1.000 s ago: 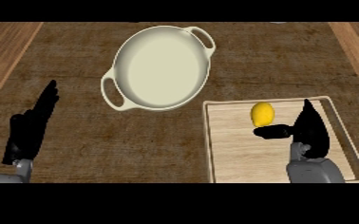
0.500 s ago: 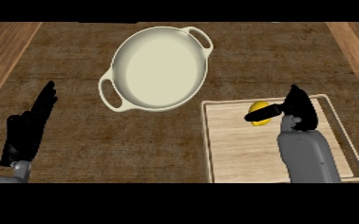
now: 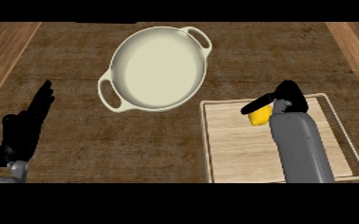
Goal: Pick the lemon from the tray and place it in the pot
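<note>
Your left hand (image 3: pixel 26 128) rests open at the left edge, fingers up. The cream pot (image 3: pixel 157 67) sits mid-counter, nothing in it. On the tray (image 3: pixel 231 156) at the right, your right hand (image 3: pixel 288 98) covers the lemon (image 3: pixel 259 117), thumb across its top; it seems to be curling round it

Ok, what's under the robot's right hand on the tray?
The lemon sits on the wooden tray, directly beneath the right hand. Only its left part shows yellow below the thumb; the rest is covered by the hand and forearm.
</note>
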